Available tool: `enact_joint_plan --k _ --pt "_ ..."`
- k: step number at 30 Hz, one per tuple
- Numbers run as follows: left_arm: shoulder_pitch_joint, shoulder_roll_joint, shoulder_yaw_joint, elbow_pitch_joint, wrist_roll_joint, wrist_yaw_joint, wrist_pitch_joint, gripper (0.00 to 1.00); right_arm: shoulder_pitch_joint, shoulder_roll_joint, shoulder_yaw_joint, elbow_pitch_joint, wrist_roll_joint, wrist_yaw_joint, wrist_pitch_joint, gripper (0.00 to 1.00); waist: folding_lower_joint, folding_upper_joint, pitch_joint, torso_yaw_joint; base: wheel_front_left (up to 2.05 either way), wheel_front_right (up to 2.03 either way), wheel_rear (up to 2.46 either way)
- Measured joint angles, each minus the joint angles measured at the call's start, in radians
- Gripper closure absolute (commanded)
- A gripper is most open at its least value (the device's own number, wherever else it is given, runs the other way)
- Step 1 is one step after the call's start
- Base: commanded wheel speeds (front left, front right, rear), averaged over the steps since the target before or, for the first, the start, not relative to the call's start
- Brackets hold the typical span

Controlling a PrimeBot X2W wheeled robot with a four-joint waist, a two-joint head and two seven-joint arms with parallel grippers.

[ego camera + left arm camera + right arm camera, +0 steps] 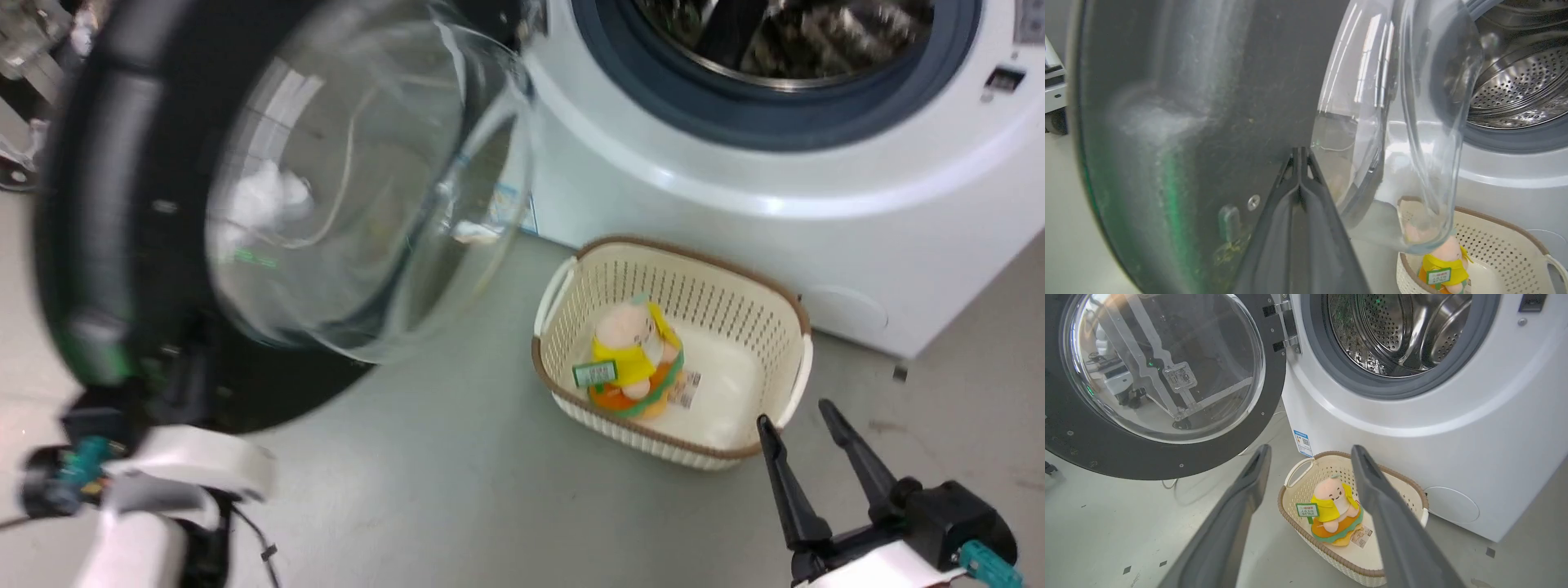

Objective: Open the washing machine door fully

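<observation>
Left of the drum mouth (pixel 784 49), the washing machine door (pixel 90 204) is being held wide by the left claw (pixel 1299 163), closed tight against its black rim, apparently to push it further. The right claw (pixel 793 412), apart and empty, is being held clear.

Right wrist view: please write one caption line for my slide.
Open right fingers frame a cream basket with a plush toy, beside the washing machine, door swung open.

Glossy white washing machine (pixel 1453 428); inside it a shiny perforated steel drum (pixel 1392 330); washing machine door (pixel 1163 367) smooth clear glass; basket (pixel 1298 490) beside it plastic
</observation>
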Motion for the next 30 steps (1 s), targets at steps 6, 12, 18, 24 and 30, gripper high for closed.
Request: enact_joint_plan --k 6,12,18,24,30 --pt "-0.065 0.058 0.096 0.069 -0.048 0.001 -0.010 1.00 -0.004 -0.026 -0.027 -0.047 -0.012 0.000 0.032 0.00 0.0000 0.0000 0.076 -0.020 0.00 0.00 0.00" --pt "-0.137 0.121 0.192 0.150 -0.098 0.000 -0.020 1.00 -0.015 -0.043 -0.042 -0.087 -0.017 0.000 0.053 0.00 0.0000 0.0000 0.143 -0.045 0.00 0.00 0.00" --pt "-0.207 0.175 0.246 0.252 -0.125 -0.017 -0.038 1.00 -0.023 -0.044 -0.051 -0.104 -0.023 0.000 0.070 0.00 0.0000 0.0000 0.186 -0.066 0.00 0.00 0.00" --pt "-0.242 0.178 0.241 0.331 -0.118 -0.037 -0.050 1.00 -0.024 -0.049 -0.050 -0.107 -0.023 0.000 0.080 0.00 0.0000 0.0000 0.192 -0.075 0.00 0.00 0.00" --pt "-0.256 0.165 0.208 0.345 -0.080 -0.063 -0.058 1.00 -0.030 -0.044 -0.045 -0.084 -0.020 0.000 0.066 0.00 -0.0002 0.0000 0.149 -0.077 0.00 0.00 0.00"
